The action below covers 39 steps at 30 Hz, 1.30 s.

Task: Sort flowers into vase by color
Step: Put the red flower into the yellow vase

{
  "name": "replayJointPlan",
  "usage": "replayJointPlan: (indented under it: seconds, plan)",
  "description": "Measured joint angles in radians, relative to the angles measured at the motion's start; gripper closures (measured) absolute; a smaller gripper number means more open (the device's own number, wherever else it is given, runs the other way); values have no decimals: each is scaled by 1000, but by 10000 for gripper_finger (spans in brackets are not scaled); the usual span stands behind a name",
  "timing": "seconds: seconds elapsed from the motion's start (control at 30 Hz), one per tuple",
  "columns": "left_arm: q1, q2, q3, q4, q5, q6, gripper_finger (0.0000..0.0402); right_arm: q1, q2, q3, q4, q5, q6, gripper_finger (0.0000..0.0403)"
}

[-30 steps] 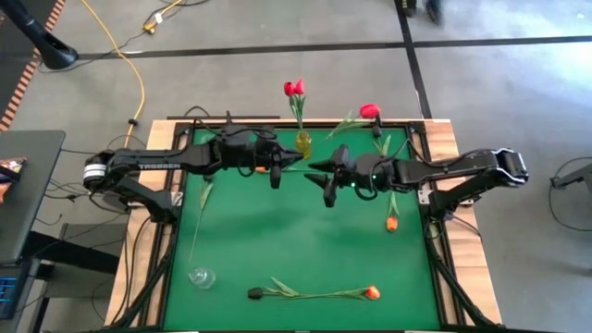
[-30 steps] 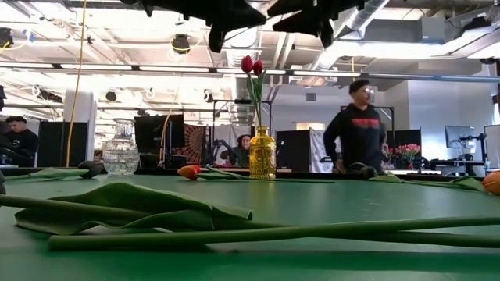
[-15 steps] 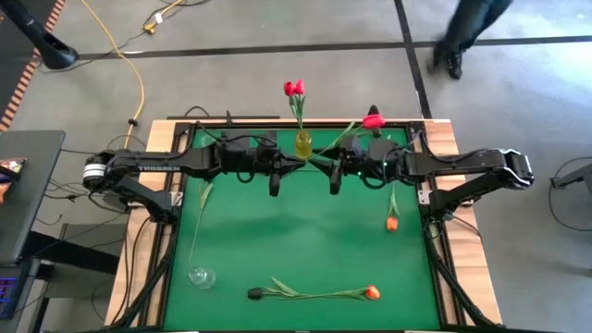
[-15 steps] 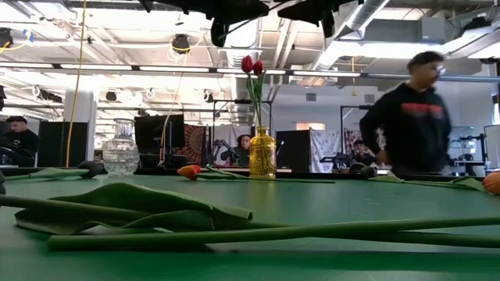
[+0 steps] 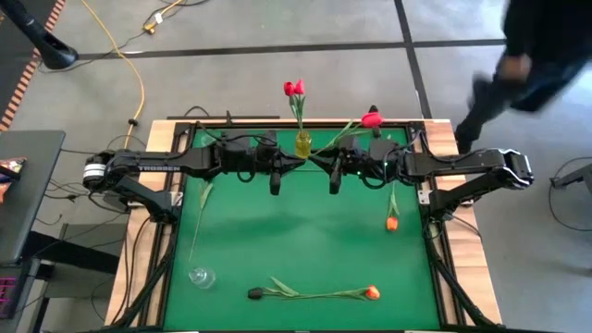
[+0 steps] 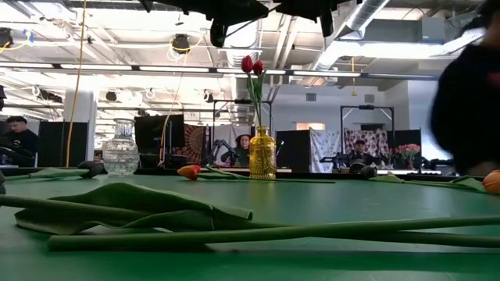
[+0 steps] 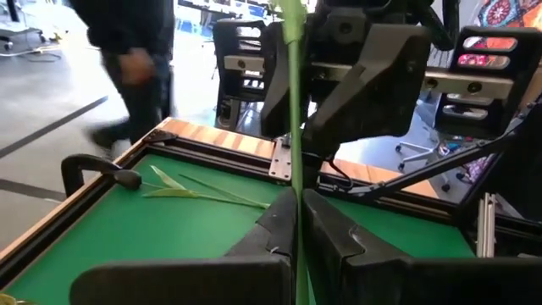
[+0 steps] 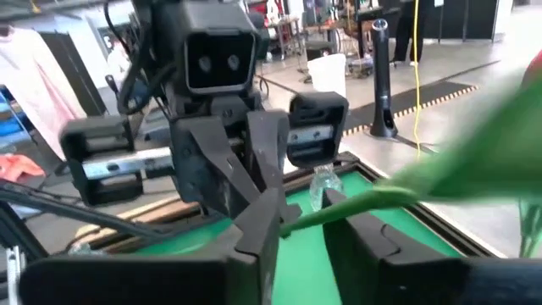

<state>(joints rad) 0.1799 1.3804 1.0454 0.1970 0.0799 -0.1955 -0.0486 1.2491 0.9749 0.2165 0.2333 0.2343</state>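
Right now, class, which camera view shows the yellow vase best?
The low view: the yellow vase stands side-on, whole and unblocked, red tulips rising from it. The high view shows it from above between the two arms. The left wrist view shows only a sliver of it, the right wrist view none.

A passing person [image 5: 541, 55] is cut off by the high view's upper right corner and blurred. In the low view the arms are cropped at the upper edge — only dark undersides are seen. The held flower's head [image 5: 371, 118] is unseen from either wrist.
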Motion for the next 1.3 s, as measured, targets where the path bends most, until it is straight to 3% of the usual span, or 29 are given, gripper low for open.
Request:
replayJointPlan:
  seconds: [0.3, 0.47, 0.6, 0.8, 0.9, 1.03, 1.3]
  plan:
    - [0, 0, 0, -2, -35, -9, 397, 0, 0, 0, 32, 0, 0, 377]
    - [0, 0, 0, -17, -44, 18, 352, -8, -10, 0, 11, -26, -9, 377]
    - [6, 0, 0, -104, -131, 15, 301, -42, -58, 0, -94, -29, -44, 377]
    - [19, -6, 0, -206, -195, -48, 249, -176, -104, 0, -163, -27, -99, 377]
    - [19, -6, 0, -245, -201, -84, 241, -263, -89, 0, -156, -33, -112, 377]
    - [19, -6, 0, -308, -206, -138, 241, -370, -35, 0, -161, -129, -112, 377]
    - [19, -43, 0, -439, -248, -167, 240, -472, 13, 0, -102, -235, -113, 377]
